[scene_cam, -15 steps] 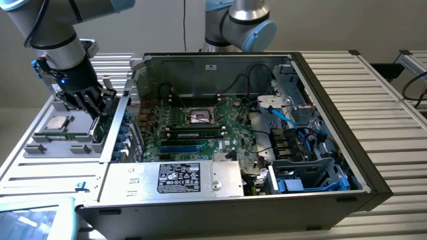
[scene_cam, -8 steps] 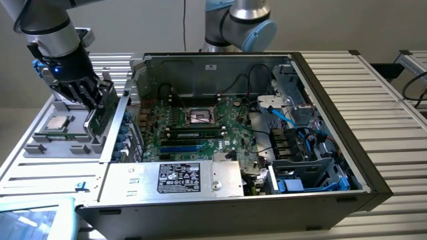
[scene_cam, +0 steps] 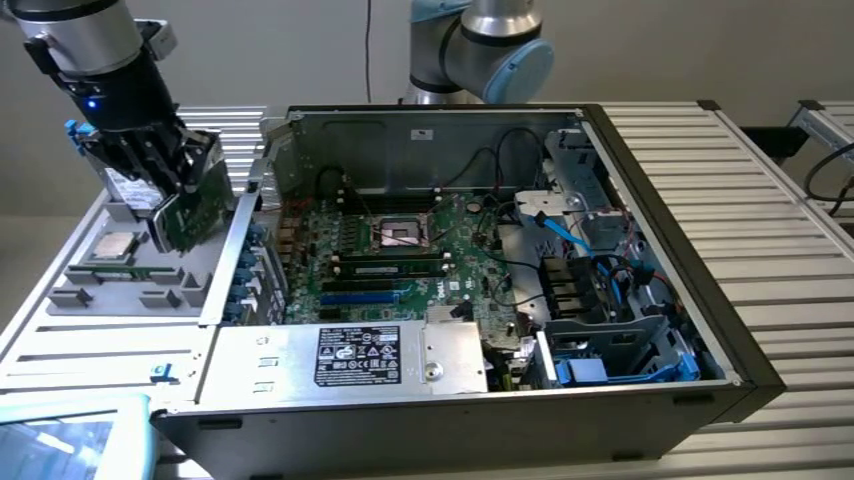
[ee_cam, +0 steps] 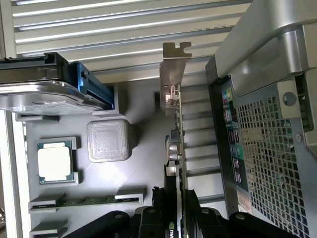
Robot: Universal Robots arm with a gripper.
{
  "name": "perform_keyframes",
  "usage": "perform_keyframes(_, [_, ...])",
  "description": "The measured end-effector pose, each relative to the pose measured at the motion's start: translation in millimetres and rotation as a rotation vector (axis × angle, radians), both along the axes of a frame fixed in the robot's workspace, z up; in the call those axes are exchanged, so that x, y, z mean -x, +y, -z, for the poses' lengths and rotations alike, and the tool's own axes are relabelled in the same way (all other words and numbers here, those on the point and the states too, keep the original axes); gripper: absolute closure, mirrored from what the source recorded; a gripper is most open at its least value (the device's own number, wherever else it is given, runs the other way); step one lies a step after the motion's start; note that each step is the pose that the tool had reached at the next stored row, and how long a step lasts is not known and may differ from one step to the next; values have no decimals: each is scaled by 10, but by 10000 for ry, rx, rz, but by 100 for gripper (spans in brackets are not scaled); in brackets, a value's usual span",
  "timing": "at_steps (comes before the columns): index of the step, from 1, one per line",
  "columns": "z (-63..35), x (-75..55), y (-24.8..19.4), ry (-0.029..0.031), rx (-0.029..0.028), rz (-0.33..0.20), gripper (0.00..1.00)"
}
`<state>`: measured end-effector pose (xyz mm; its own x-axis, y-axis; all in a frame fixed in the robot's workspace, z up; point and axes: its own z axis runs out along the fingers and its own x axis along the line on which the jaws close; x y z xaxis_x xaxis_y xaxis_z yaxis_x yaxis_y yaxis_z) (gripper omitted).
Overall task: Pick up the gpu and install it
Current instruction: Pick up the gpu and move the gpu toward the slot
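Ribbed metal table [scene_cam: 781, 190]; black hand [scene_cam: 163, 190] clamps upright green gpu [scene_cam: 200, 215] over grey tray [scene_cam: 80, 292].

Case [scene_cam: 747, 330] open on top, air above motherboard [scene_cam: 387, 270] free. Case side wall [scene_cam: 271, 180] stands between gripper [scene_cam: 167, 195] holding card [scene_cam: 198, 215] and board. Cables [scene_cam: 587, 250] crowd exterior view's right; power supply [scene_cam: 354, 355] blocks near edge.
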<state>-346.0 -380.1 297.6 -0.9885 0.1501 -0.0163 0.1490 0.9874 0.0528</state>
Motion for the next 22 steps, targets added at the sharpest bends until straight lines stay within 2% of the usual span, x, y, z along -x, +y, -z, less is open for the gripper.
perform_keyframes(4, [-84,0,0,-10,6,0,71])
perform_keyframes(22, [-889,0,3,-141,6,0,71])
